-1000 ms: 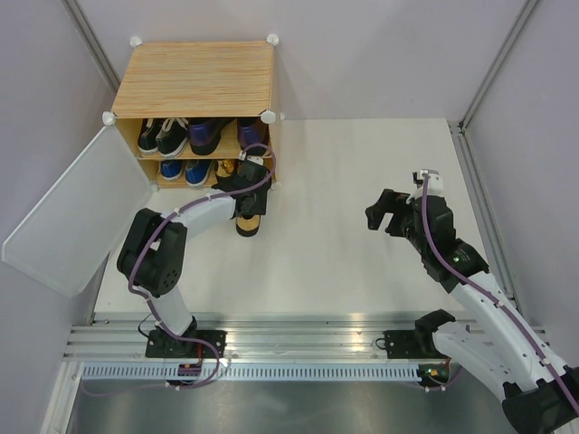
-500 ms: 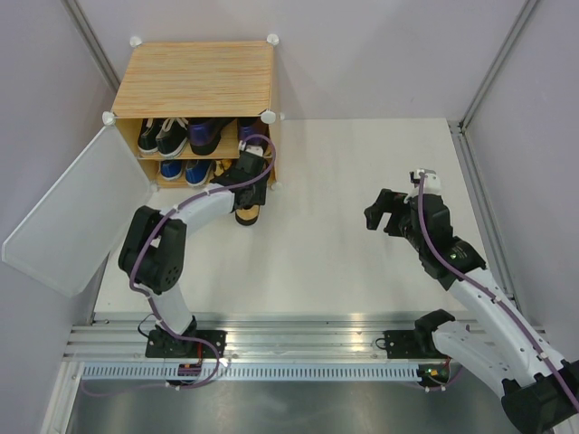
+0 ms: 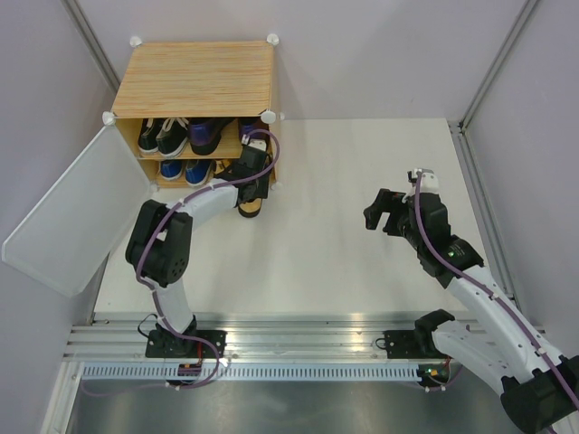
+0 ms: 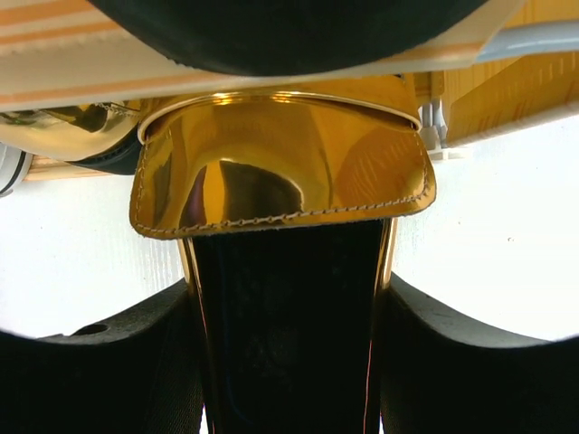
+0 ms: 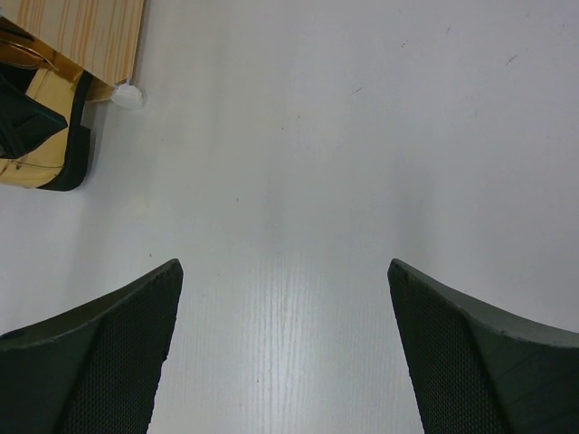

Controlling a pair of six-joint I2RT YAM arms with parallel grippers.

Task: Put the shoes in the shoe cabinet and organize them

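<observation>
- The gold heel (image 3: 252, 207) is now closer to the cabinet (image 3: 194, 77) than a second ago. It has slid up the table (image 3: 362, 172) until its front end sits at the mouth of the lower shelf, on the right side.
- The left gripper (image 3: 254, 185) is clamped on this shoe. The wrist view shows its two dark fingers (image 4: 99, 371) pressed against the sides of the shoe, about half spread, with the shiny back of the shoe just ahead.
- Its mate, the other gold heel (image 3: 226, 167), already lies on the lower shelf beside the blue sneakers (image 3: 184, 170).
- On the upper shelf stand the black sneakers (image 3: 163, 136) and the purple heels (image 3: 213, 134).
- The door (image 3: 72, 212) hangs wide open to the left, out of the way.
- This looks like the last shoe outside, so the task seems nearly done: what remains is probably a push in beside its mate, then letting go.
- The right gripper (image 3: 387, 210) hovers well apart over bare table, jaws fully spread and holding nothing; it has barely shifted.
</observation>
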